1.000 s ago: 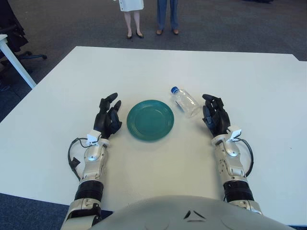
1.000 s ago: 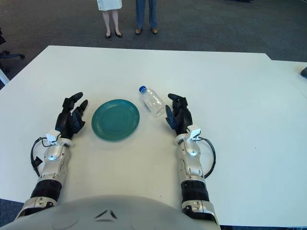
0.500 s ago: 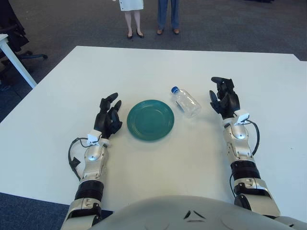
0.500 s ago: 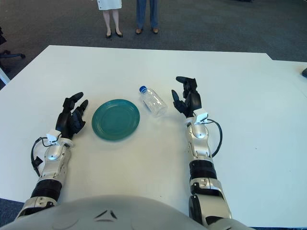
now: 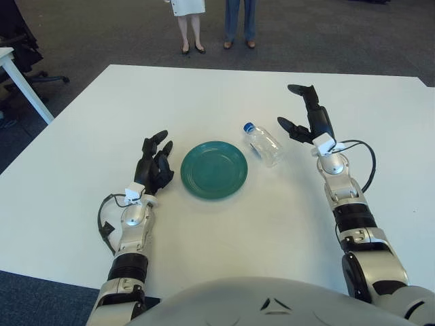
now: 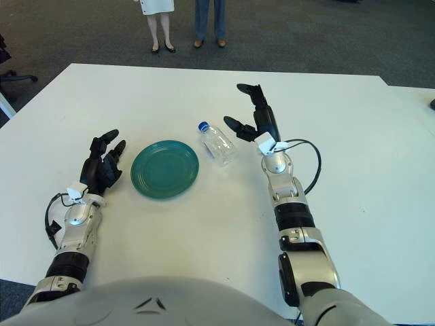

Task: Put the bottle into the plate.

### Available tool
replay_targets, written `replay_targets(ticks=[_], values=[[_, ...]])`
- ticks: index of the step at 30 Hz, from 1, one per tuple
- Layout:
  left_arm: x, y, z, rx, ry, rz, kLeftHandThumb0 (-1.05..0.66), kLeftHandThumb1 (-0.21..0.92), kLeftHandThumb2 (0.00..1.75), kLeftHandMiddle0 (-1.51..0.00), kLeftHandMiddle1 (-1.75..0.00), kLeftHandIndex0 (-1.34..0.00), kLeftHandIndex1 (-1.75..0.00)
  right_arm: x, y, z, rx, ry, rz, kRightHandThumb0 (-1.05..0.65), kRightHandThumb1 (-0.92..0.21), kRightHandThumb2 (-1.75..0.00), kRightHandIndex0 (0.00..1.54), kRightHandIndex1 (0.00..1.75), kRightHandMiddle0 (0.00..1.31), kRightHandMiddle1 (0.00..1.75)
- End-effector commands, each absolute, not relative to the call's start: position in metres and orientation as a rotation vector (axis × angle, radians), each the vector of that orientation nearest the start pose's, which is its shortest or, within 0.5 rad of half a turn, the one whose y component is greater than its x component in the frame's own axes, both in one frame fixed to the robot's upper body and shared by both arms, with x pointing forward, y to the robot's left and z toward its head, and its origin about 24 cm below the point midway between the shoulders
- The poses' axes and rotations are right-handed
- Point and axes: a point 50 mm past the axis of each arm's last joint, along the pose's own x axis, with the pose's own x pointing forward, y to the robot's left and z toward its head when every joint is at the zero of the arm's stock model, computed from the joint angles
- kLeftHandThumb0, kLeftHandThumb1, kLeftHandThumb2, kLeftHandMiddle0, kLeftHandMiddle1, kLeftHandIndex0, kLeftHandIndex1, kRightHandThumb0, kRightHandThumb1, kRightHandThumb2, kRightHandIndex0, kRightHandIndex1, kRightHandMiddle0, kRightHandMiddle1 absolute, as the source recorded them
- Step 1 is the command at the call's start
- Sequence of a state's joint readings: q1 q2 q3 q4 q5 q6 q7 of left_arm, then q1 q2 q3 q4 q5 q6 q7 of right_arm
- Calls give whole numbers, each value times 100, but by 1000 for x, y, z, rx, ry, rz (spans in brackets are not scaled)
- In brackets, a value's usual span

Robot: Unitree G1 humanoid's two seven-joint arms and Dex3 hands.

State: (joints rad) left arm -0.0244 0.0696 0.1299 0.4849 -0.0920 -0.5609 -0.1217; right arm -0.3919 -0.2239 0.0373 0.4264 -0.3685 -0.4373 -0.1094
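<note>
Nearest, at the bottom edge of both views, sits the grey curve of the robot's torso [image 5: 272,302], with the two forearms reaching out from it over the white table [image 5: 224,238]. On the left, the left hand [image 5: 153,167] shows just beside the green plate [image 5: 213,170], on the plate's left side — its dark fingers loosely extended and holding nothing. The plate itself lies flat near the middle of the table, with nothing on it.

Further out and to the right, the clear bottle [image 5: 264,144] lies on its side on the table, just off the plate's upper right rim and not touching it; its blue cap [image 5: 247,126] points away from the robot and slightly left. Beyond the bottle's right end is the right hand [image 5: 307,119], raised on its outstretched arm, fingers spread wide apart and grasping nothing — one finger points toward the bottle, apart from it.

Farthest off, past the table's far edge, two people's legs [image 5: 212,27] stand on the dark carpet, and an office chair [image 5: 20,47] shows at far left.
</note>
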Motion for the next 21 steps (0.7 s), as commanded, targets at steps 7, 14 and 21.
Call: replay_targets(ticks=[7,14,21], values=[[225,182,-30,-30,5,43,-83,92,91,-43,0,0,-86,333,-129,106,-769,-498,130,-104,-92,-37,16,0,0,44],[225,179,-31,-39,5,43,-84,92,90,-43,0,0,-85,335,-123,106,-838,-490,154,-105,-92,-38,8,1,0,31],[225,176,-31,-49,6,39,-84,92,89,-43,0,0,-86,337,-118,104,-901,-462,168,-105,-92,-39,2,0,0,16]])
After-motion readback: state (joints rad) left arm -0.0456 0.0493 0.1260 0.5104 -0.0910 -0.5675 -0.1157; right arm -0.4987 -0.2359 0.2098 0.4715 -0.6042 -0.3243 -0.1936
